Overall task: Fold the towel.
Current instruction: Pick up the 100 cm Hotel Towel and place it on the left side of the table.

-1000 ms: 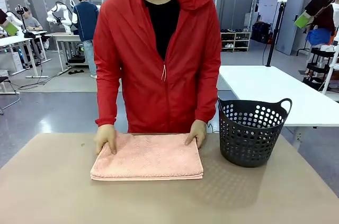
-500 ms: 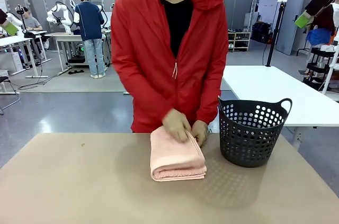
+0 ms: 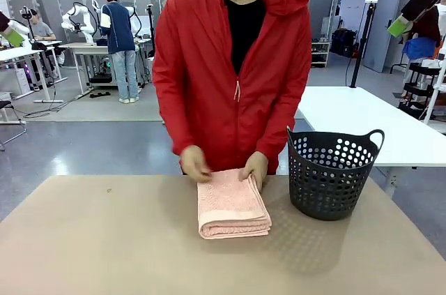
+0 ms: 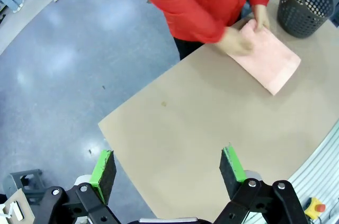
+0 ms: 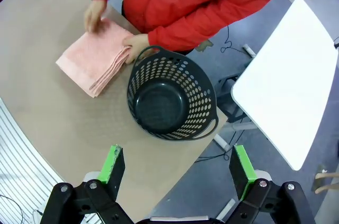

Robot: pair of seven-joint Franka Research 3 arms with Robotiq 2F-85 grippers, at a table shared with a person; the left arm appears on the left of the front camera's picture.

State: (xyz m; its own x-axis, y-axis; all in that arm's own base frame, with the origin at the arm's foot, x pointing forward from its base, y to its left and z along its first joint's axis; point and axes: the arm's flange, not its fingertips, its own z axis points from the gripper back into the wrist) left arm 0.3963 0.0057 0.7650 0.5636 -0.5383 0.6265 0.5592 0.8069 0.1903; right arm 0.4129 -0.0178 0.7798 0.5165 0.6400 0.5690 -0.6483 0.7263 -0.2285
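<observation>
The salmon-pink towel (image 3: 232, 204) lies folded into a thick narrow stack on the tan table (image 3: 104, 253), just left of the dark basket (image 3: 333, 173). Both of the person's hands (image 3: 255, 167) rest at its far edge. My left gripper (image 4: 167, 167) hangs open high above the table's corner, with the towel (image 4: 267, 60) far off at the upper right and nothing between its pads. My right gripper (image 5: 176, 164) is open too, high over the basket (image 5: 172, 99), and the towel (image 5: 92, 60) lies to the left of that basket.
The perforated dark grey basket stands upright with nothing in it, close beside the towel. A white table (image 3: 362, 124) stands behind it on the right. The person in a red jacket (image 3: 233, 79) stands at the far edge. Bare tabletop stretches left and in front of the towel.
The person folded the wide towel in half, left side over to the right, making a narrower, thicker stack. One hand then drew back to the stack's far left corner. The basket stayed put.
</observation>
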